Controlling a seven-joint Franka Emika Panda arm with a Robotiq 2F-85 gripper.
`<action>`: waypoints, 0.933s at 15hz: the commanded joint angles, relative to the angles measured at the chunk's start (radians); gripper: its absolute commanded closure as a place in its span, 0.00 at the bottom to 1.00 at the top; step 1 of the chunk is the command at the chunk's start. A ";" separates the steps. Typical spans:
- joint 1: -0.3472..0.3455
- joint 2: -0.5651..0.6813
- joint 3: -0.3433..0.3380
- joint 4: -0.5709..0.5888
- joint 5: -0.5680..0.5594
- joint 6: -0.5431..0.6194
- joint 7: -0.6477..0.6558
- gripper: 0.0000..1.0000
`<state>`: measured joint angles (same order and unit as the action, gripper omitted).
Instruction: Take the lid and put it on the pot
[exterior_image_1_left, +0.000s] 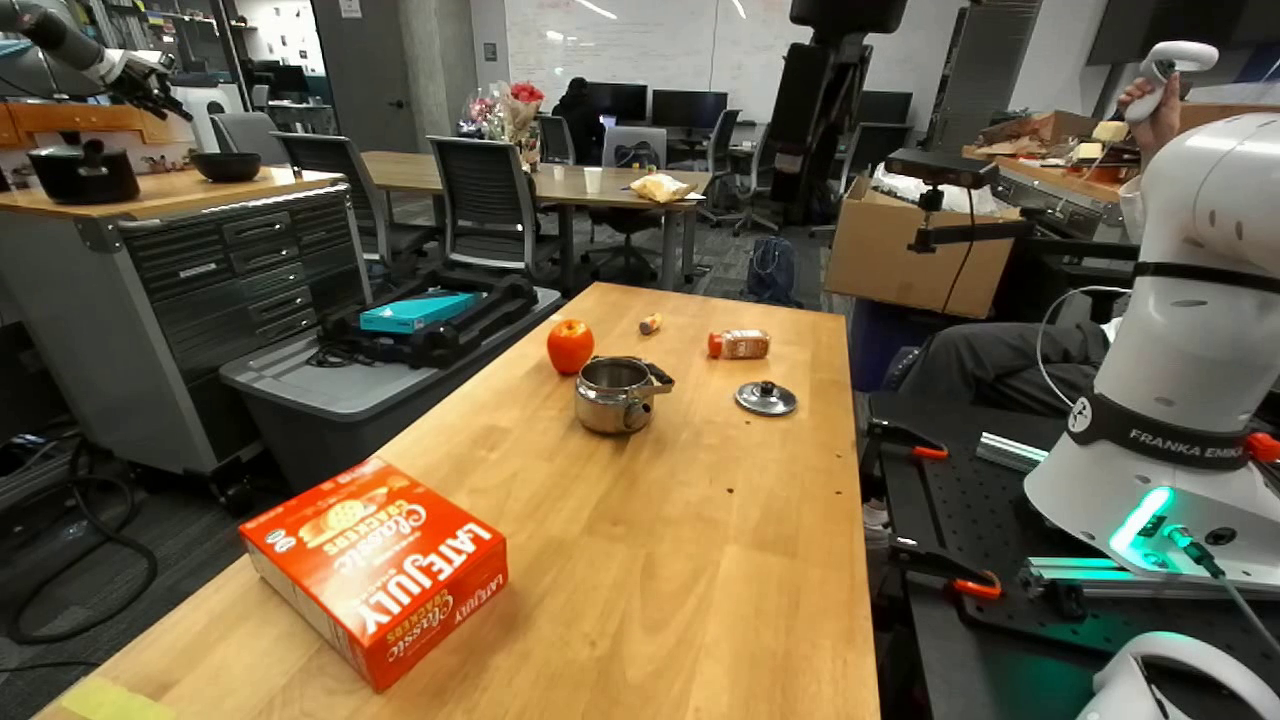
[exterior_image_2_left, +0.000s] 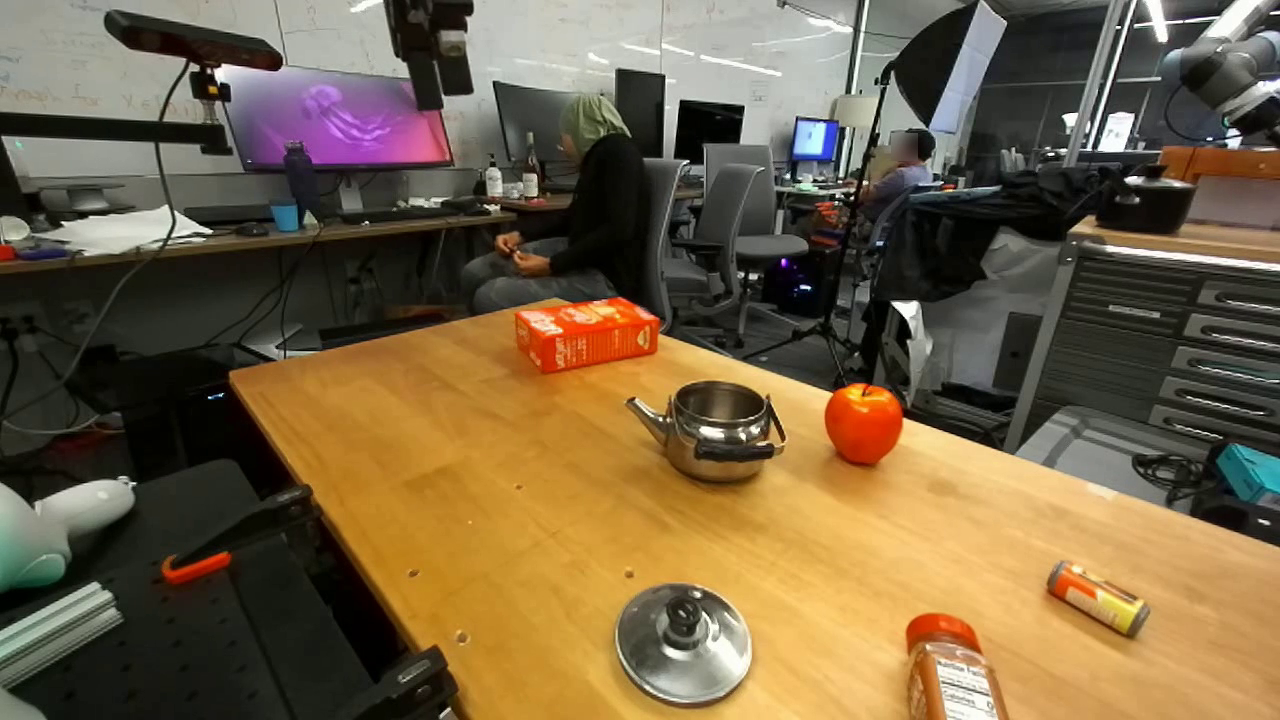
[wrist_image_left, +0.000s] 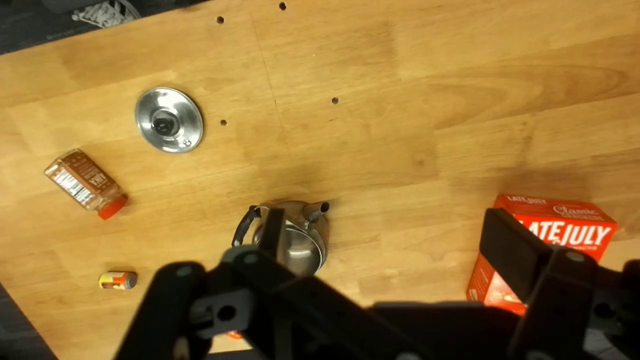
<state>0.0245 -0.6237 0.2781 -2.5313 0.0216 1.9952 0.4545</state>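
The lid (exterior_image_1_left: 766, 398) is a round silvery disc with a black knob, lying flat on the wooden table, knob up. It also shows in an exterior view (exterior_image_2_left: 683, 645) and in the wrist view (wrist_image_left: 186, 120). The pot (exterior_image_1_left: 608, 405) is a small steel kettle with a spout and a black handle folded to the side. It stands upright and uncovered, apart from the lid, also in an exterior view (exterior_image_2_left: 715, 435). In the wrist view the pot (wrist_image_left: 302, 250) is partly hidden behind a finger. My gripper (wrist_image_left: 390, 240) is open and empty, high above the table.
An orange cracker box (exterior_image_1_left: 375, 560) lies on the wooden table (exterior_image_1_left: 700, 600). A red apple (exterior_image_2_left: 864, 423) stands beside the pot. A spice bottle (wrist_image_left: 85, 180) lies near the lid, and a small orange-yellow cylinder (wrist_image_left: 117, 280) lies farther off. A camera on a stand (exterior_image_1_left: 940, 170) is beside the table.
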 joint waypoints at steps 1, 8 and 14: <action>-0.008 -0.015 -0.046 -0.008 -0.012 0.075 -0.012 0.00; -0.037 0.046 -0.193 0.075 -0.004 -0.051 -0.168 0.00; -0.071 0.112 -0.313 0.108 0.004 -0.047 -0.326 0.00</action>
<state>-0.0298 -0.5592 0.0036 -2.4602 0.0208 1.9510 0.2058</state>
